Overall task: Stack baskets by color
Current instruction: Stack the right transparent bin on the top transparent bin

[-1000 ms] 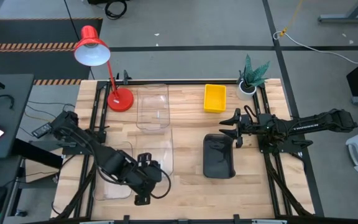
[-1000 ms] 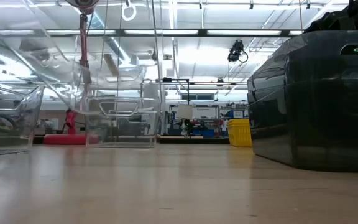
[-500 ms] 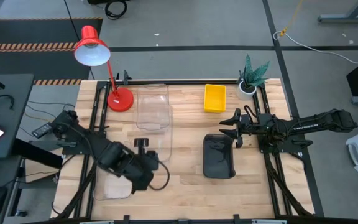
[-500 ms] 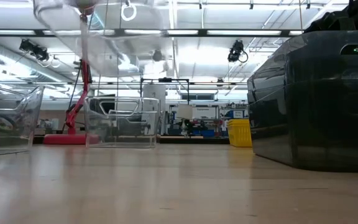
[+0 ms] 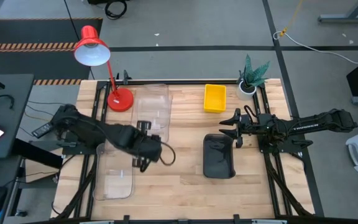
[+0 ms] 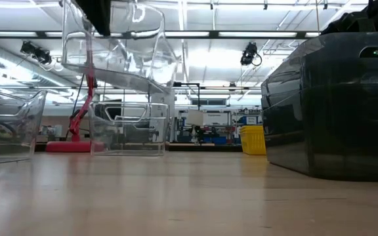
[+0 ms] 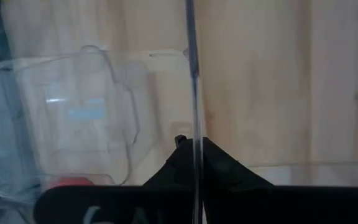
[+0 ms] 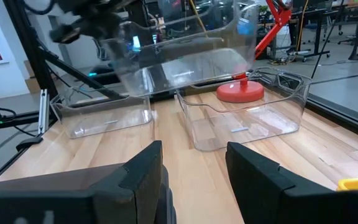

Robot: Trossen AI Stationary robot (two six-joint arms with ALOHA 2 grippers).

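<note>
Both arms are matte black, built of chunky rounded joint housings linked by slimmer tubes. The left arm (image 5: 92,132), at the centre left of the overhead frame, has a black cable looping out in a ring beside its pincer (image 5: 143,134). The right arm (image 5: 303,127), at the centre right, carries small pale lettering along its forearm, too small to read from here. Its pincer (image 8: 194,177) has two broad, angular black fingers (image 8: 143,171) with bevelled edges and a dull sheen.
</note>
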